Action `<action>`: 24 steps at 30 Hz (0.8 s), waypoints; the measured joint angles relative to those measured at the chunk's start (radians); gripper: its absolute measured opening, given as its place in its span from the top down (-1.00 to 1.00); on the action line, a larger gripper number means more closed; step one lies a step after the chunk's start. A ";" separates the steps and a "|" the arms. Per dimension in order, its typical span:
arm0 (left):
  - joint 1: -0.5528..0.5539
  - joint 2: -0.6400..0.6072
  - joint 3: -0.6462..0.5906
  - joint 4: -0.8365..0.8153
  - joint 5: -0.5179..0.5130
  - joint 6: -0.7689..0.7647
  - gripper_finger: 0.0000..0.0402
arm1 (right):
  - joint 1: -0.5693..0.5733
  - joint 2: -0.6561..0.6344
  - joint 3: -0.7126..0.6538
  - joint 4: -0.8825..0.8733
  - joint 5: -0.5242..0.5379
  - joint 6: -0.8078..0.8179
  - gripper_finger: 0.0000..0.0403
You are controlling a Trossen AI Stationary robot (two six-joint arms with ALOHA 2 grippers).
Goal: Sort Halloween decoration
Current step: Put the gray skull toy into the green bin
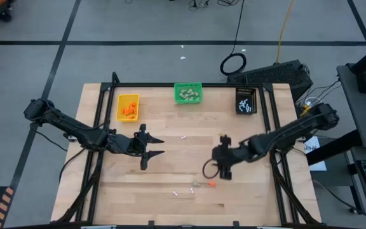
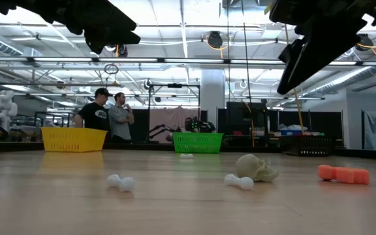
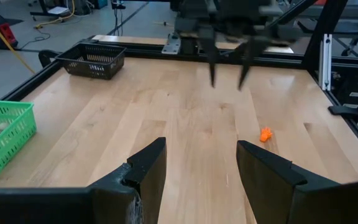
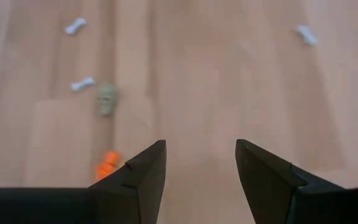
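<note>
While both arms hang over the wooden surface (image 1: 170,165), the right gripper (image 1: 225,173) is spread and empty just above an orange bit (image 1: 212,184), a skull lump (image 4: 107,98) and white bones (image 1: 183,191) at 6 o'clock. Left gripper (image 1: 157,146), also spread, at 9. Yellow bin (image 1: 128,107), green bin (image 1: 188,93), black bin (image 1: 246,100) line 12 o'clock, unobstructed.

In the high view, three bins (image 1: 189,93) line the tabletop's (image 1: 170,159) upper edge. The left gripper (image 1: 158,147) sits left of centre, the right gripper (image 1: 225,173) right of centre. Loose pieces (image 1: 212,184) lie below, toward the lower middle.
</note>
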 joint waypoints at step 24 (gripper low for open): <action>0.000 0.000 0.000 0.000 0.000 -0.025 0.03 | 0.171 0.409 0.000 0.581 0.082 0.015 -0.35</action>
